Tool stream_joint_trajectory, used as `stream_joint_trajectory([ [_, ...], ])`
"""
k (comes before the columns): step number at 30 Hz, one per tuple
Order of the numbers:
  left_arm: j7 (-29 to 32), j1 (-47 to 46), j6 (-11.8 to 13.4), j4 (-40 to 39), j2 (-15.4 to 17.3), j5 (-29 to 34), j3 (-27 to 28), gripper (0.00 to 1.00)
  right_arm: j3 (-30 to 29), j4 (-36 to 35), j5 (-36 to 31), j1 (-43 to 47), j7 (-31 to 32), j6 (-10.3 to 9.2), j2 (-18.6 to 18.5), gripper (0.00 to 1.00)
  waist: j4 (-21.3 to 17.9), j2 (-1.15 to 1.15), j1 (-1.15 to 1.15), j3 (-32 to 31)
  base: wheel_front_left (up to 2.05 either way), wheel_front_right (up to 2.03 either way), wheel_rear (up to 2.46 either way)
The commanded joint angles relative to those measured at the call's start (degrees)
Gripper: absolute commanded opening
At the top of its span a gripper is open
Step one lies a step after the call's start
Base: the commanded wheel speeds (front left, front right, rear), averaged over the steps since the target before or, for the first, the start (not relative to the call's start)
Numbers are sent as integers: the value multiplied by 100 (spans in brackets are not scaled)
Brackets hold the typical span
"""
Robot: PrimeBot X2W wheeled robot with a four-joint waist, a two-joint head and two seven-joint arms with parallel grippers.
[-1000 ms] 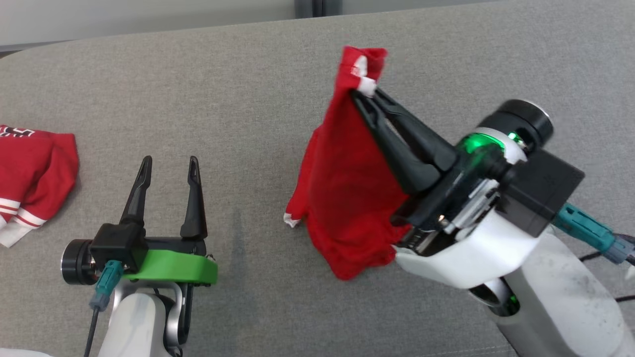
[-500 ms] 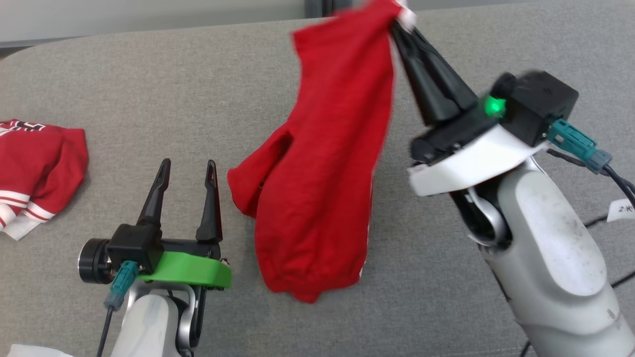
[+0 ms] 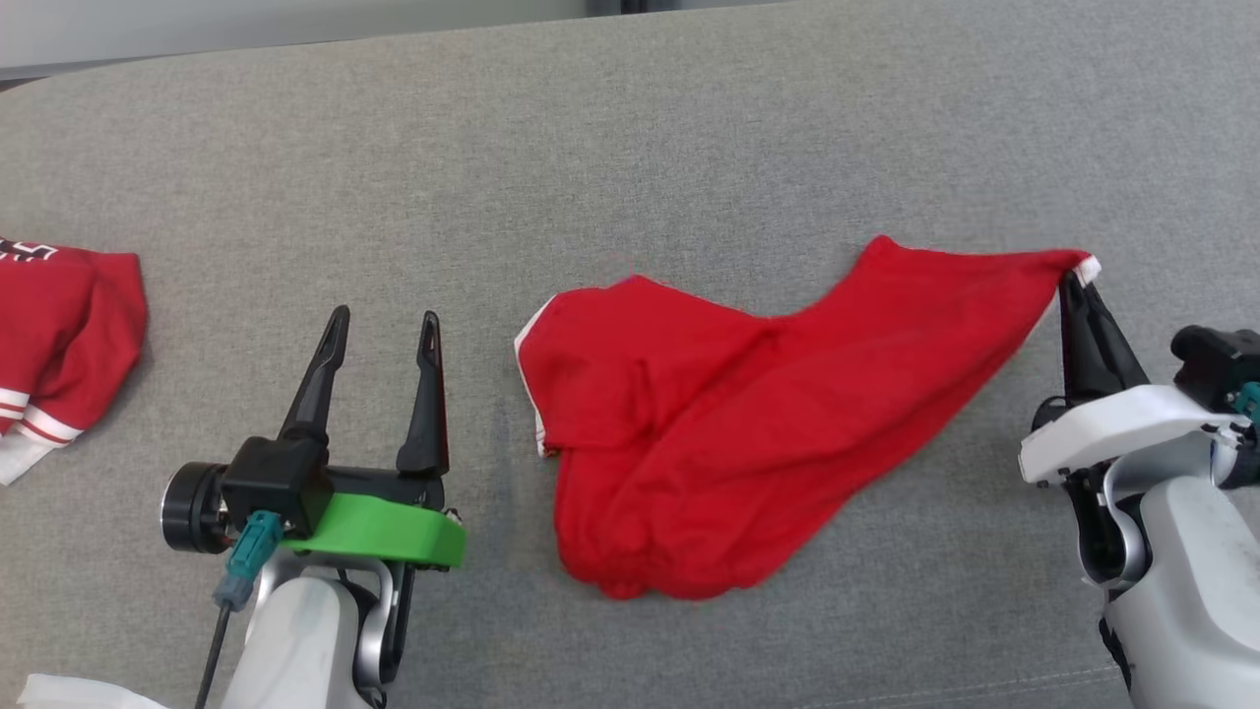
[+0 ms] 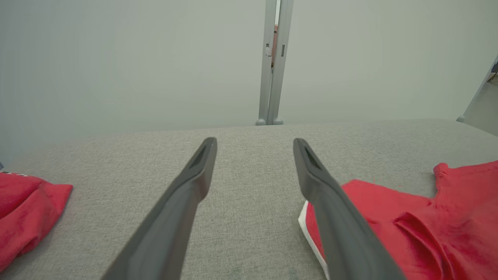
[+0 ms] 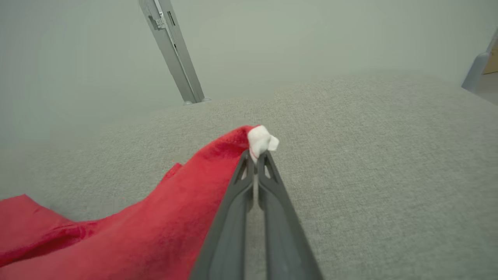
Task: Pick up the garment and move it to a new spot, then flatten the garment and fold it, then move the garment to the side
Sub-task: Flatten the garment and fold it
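The garment [image 3: 709, 443] lies on the grey surface [image 3: 689, 148], one corner pinched by the right pincer [image 3: 1071, 279]; the left pincer [image 3: 385, 315] is spread.

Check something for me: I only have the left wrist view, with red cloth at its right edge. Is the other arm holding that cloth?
Observer: Yes. The right gripper has its jaws shut on a white-trimmed corner of the garment.
Operator: Is the whole garment off the surface?
Observer: No. In the head view most of it lies on the grey surface, drawn out toward that gripper.
Operator: And the red cloth at my left edge?
Observer: A second garment with white stripes along its hem, lying apart from the first.
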Motion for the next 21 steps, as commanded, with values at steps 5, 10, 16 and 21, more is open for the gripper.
stream_joint_trajectory([
  [5,-2,-21,-6,-2,-11,44,54,100,-23,33,-110,-22,-209,-6,-107,100,1,0,0,-47,0,0,0],
  [10,-2,175,62,-60,59,96,172,100,-150,-883,-568,301,-235,-6,-133,100,2,0,0,-204,0,0,0],
  [16,-2,467,160,-182,155,162,254,100,-220,-1891,-924,973,-201,-6,3,100,17,0,0,-428,0,0,0],
  [21,-2,695,252,-270,187,165,277,100,-224,-2500,-1033,1466,56,-6,173,100,37,0,0,-572,0,0,0],
])
